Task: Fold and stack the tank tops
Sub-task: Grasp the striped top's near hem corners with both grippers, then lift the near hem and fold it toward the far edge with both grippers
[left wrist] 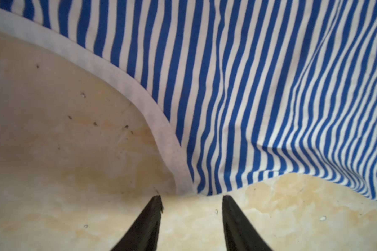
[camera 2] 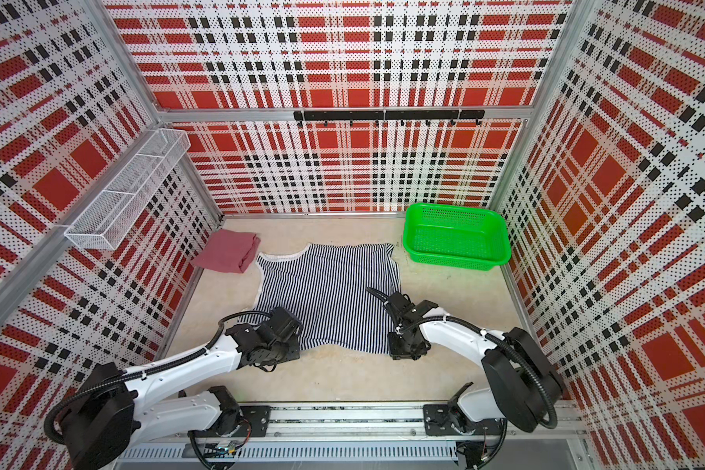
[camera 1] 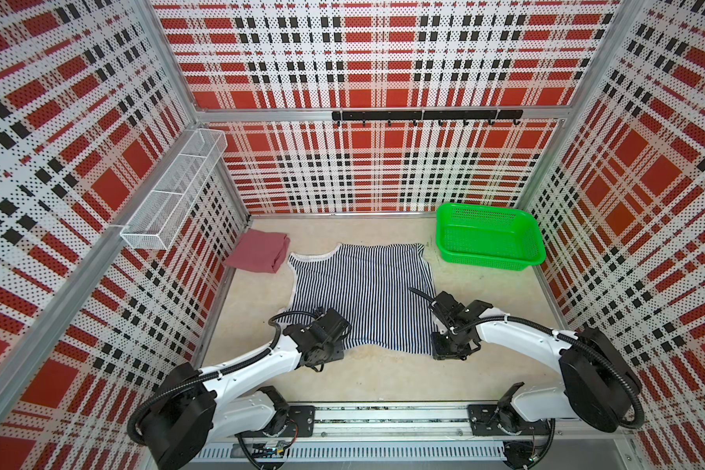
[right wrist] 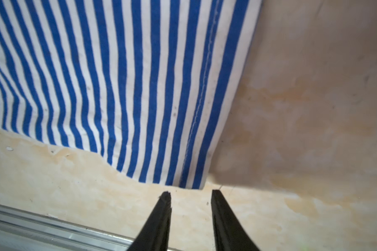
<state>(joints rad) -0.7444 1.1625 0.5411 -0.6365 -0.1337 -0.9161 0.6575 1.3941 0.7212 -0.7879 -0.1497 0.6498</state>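
Striped navy-and-white knit: 1 striped tank top (camera 1: 363, 293) lies spread flat at the middle of the surface (camera 1: 363, 382), seen in both top views. Tank tops counted: 2. The other, 1 maroon tank top (camera 1: 259, 250), sits folded at the far left corner, just beside the striped one; contact cannot be told. Green basket (camera 1: 489, 260): 1, far right, apart from both tops.

Claws: 2.
- Left claw (left wrist: 192, 198): jaws parted, gripping nothing, tips over bare surface just short of the white-edged corner.
- Right claw (right wrist: 191, 193): likewise parted and holding nothing, just short of the seamed hem corner.

Top views hide both sets of tips beneath the wrist housings. Wrist views show neither the maroon tank top nor the basket
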